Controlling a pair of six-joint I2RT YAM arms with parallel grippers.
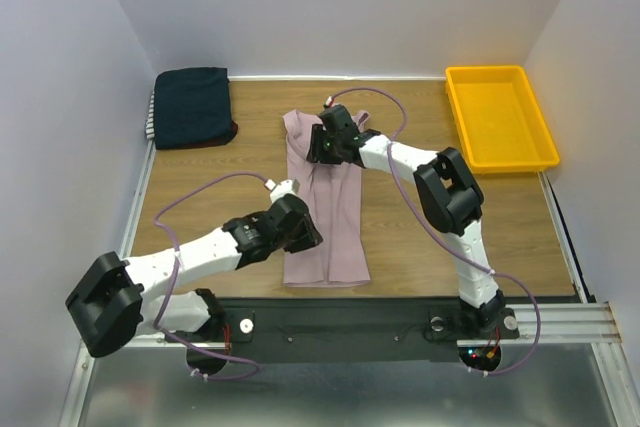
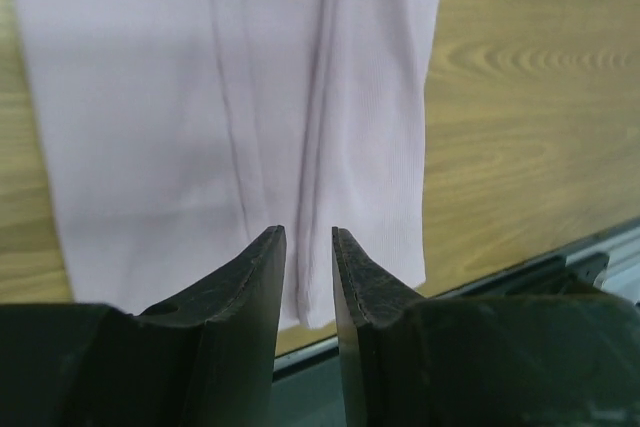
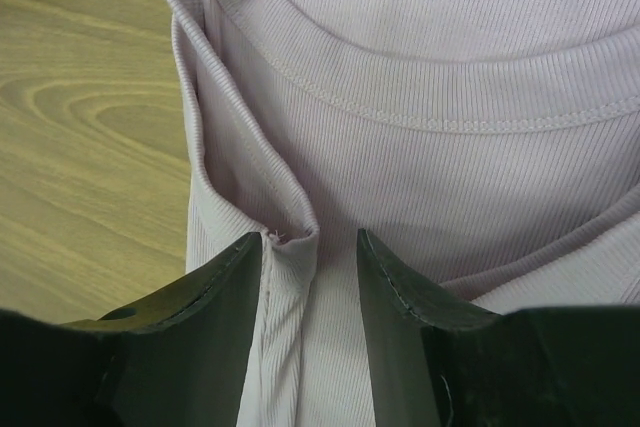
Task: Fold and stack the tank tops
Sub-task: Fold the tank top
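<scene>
The pale pink tank top (image 1: 335, 222) lies lengthwise in the middle of the table, folded narrow, its neck at the far end. My right gripper (image 1: 322, 150) is down on the neck end, open. In the right wrist view (image 3: 310, 242) a rumpled armhole fold (image 3: 285, 237) leans against its left finger, below the neckline seam (image 3: 450, 122). My left gripper (image 1: 303, 238) is over the near left part, by the hem. Its jaws (image 2: 309, 237) stand a narrow gap apart over a lengthwise crease (image 2: 315, 127). The folded stack, dark navy on top (image 1: 192, 105), sits at the far left corner.
A yellow plastic tray (image 1: 530, 159) stands at the far right. The stack shows a striped edge (image 1: 152, 119) on its left and a red edge (image 1: 232, 133) at its near right. A metal rail (image 1: 400, 327) runs along the near edge. White walls close in three sides.
</scene>
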